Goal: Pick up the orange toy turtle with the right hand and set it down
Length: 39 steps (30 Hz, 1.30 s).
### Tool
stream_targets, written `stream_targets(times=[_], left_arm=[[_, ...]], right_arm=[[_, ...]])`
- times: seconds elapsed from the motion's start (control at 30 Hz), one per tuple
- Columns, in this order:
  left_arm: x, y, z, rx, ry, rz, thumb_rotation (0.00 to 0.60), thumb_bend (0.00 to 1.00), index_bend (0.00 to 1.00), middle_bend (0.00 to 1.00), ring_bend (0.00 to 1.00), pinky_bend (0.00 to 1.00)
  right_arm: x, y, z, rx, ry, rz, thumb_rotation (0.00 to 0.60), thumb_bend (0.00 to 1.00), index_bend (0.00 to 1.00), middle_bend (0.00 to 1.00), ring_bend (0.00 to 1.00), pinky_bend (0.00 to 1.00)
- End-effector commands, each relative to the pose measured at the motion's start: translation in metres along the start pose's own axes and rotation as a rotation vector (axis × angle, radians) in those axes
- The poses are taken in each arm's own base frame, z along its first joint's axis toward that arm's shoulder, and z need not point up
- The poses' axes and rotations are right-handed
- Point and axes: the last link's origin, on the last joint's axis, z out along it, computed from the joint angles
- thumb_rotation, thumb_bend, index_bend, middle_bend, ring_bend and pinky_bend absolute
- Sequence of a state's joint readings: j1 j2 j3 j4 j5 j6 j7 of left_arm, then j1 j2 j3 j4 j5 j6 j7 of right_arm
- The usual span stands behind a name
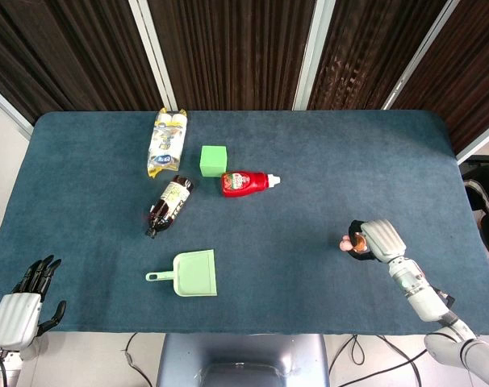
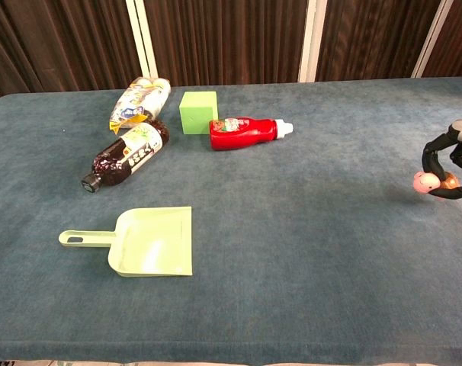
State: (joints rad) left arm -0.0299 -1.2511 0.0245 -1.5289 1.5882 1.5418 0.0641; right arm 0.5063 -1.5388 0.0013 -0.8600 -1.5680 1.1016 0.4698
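The orange toy turtle (image 2: 433,182) with its pink head is held off the table near the right edge, gripped by my right hand (image 2: 453,162), whose dark fingers wrap around it. In the head view the turtle (image 1: 353,241) peeks out at the left of the right hand (image 1: 375,239), mostly covered by it. My left hand (image 1: 20,305) hangs off the table's front left corner, fingers spread and holding nothing.
A pale green dustpan (image 1: 194,273) lies front left. Further back lie a dark bottle (image 1: 169,204), a snack bag (image 1: 166,142), a green cube (image 1: 214,159) and a red bottle (image 1: 248,182). The blue table cloth (image 1: 309,201) spans the middle.
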Motion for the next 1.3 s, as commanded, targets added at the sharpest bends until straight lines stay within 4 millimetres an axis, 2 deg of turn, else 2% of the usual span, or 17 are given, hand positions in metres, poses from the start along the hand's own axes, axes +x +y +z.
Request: stream_targets(times=[0.03,0.13,0.23,0.4,0.53,0.67,0.8,1.17,1.3], left_arm=[[0.0,0.0,0.0,0.0,0.0,0.0,0.6,0.4,0.08,0.05,0.06,0.34],[0.0,0.0,0.0,0.001,-0.001,-0.001,0.6,0.4,0.09,0.05,0.06,0.34],[0.0,0.0,-0.001,0.001,-0.002,-0.002,0.6,0.4,0.09,0.05,0.06,0.34],[-0.001,0.0,0.0,0.0,-0.003,-0.001,0.6,0.4,0.09,0.05,0.06,0.34],[-0.001,0.0,0.0,-0.001,-0.004,0.0,0.6,0.4,0.09,0.05,0.06,0.34],[-0.001,0.0,0.0,-0.001,-0.005,0.0,0.6,0.4,0.09,0.05,0.06,0.34],[-0.001,0.0,-0.001,-0.001,-0.006,0.001,0.6,0.4,0.09,0.05,0.06,0.34],[-0.001,0.0,0.0,-0.001,-0.011,0.001,0.6,0.4,0.1,0.05,0.06,0.34],[-0.001,0.001,0.001,-0.004,-0.016,0.003,0.6,0.4,0.1,0.05,0.06,0.34]], right_arm=[[0.001,0.001,0.0,0.007,0.013,0.005,0.6,1.0,0.76,0.62,0.96,0.87],[0.002,0.004,-0.001,0.011,0.012,0.015,0.6,0.92,0.66,0.6,0.95,0.87],[0.003,0.007,-0.002,0.013,-0.001,0.039,0.6,0.75,0.52,0.52,0.93,0.87],[0.005,0.012,-0.004,0.009,-0.037,0.046,0.6,0.38,0.28,0.38,0.91,0.84],[0.006,0.014,-0.005,0.006,-0.052,0.059,0.6,0.24,0.18,0.35,0.9,0.84],[0.008,0.016,-0.005,-0.002,-0.061,0.068,0.6,0.21,0.13,0.33,0.9,0.84],[0.008,0.018,-0.004,-0.024,-0.074,0.062,0.6,0.21,0.13,0.32,0.9,0.84],[0.011,0.029,-0.008,-0.122,-0.134,-0.008,0.6,0.21,0.3,0.32,0.9,0.84],[0.008,0.027,-0.008,-0.149,-0.16,-0.027,0.6,0.21,0.37,0.32,0.9,0.84]])
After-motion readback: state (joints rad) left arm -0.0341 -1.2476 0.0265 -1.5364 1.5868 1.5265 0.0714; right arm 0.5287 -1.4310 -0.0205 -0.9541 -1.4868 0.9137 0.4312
